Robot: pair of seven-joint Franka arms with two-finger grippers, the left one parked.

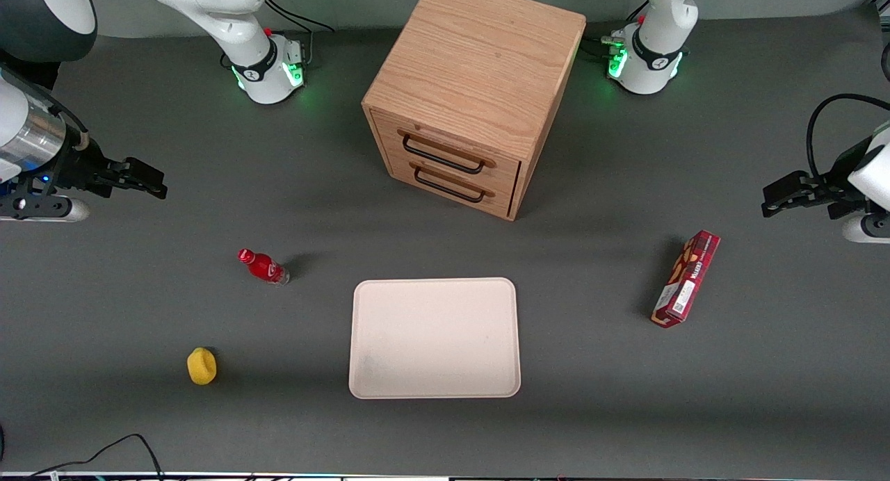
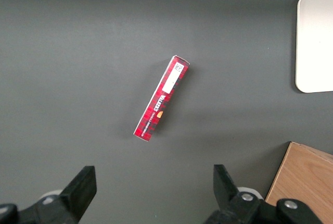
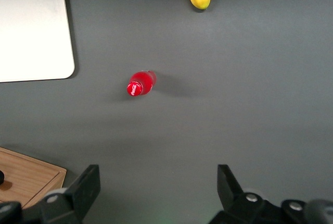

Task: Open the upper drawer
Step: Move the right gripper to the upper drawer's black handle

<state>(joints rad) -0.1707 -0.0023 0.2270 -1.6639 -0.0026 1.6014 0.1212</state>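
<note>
The upper drawer [image 1: 445, 142] is shut in the light oak cabinet [image 1: 480, 64], its long black wire handle [image 1: 443, 156] lying across its front. The matching lower drawer [image 1: 452, 183] below it is shut too. My right gripper [image 1: 154, 181] hangs above the table toward the working arm's end, well away from the cabinet. In the right wrist view the gripper [image 3: 158, 179] is open and empty over bare grey table, with a corner of the cabinet [image 3: 26, 177] at the frame's edge.
A red bottle [image 1: 263, 266] stands on the table between my gripper and a white tray [image 1: 434, 338], which sits in front of the cabinet. A yellow object [image 1: 201, 365] lies nearer the front camera. A red box [image 1: 685, 279] lies toward the parked arm's end.
</note>
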